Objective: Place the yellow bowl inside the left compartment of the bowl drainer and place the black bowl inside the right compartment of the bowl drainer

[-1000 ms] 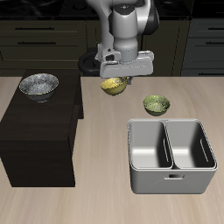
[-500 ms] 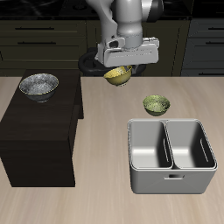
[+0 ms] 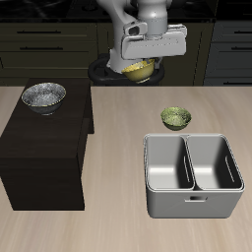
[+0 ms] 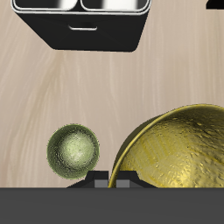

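Light wood-grain table (image 3: 108,217); dark cabinets (image 3: 49,44) behind. You have the gripper (image 3: 141,67) raised high at the table's 12 o'clock, fingers clamped on the rim of the yellow bowl (image 3: 141,69), glossy and speckled, held aloft. Grey metal bowl drainer (image 3: 193,175), two wells, sits at 4 o'clock. Black bowl (image 3: 43,95), silver-flecked, rests on the dark block (image 3: 41,148) at 9 o'clock. Olive-green bowl (image 3: 175,118) lies just behind the drainer.

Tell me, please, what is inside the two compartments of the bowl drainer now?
Both wells of the bowl drainer look empty in the exterior view. Only the bottom nearest the front wall is hidden. The yellow bowl is in the gripper.
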Robot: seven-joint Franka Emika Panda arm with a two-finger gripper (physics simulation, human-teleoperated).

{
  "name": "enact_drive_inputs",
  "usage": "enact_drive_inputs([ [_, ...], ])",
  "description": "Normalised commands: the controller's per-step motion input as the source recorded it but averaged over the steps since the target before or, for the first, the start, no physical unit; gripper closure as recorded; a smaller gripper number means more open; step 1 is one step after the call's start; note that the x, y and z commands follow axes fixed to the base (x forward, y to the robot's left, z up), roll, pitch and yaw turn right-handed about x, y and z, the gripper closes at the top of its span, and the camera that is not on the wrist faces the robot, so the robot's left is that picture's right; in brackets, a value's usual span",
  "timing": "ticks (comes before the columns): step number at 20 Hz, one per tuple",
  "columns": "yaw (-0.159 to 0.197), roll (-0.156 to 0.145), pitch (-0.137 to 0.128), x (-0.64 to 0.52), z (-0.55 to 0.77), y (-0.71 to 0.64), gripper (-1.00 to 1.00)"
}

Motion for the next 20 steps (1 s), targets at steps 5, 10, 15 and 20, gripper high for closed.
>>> enact_drive_inputs([
  [5,0.006,-0.003,-0.027,0.07,0.27,0.14,1.00],
  [10,0.016,-0.032,-0.012,0.17,0.25,0.18,1.00],
  [15,0.013,-0.016,0.013,0.19,0.12,0.18,1.00],
  [20,0.017,-0.007,-0.010,0.14,0.16,0.18,1.00],
])
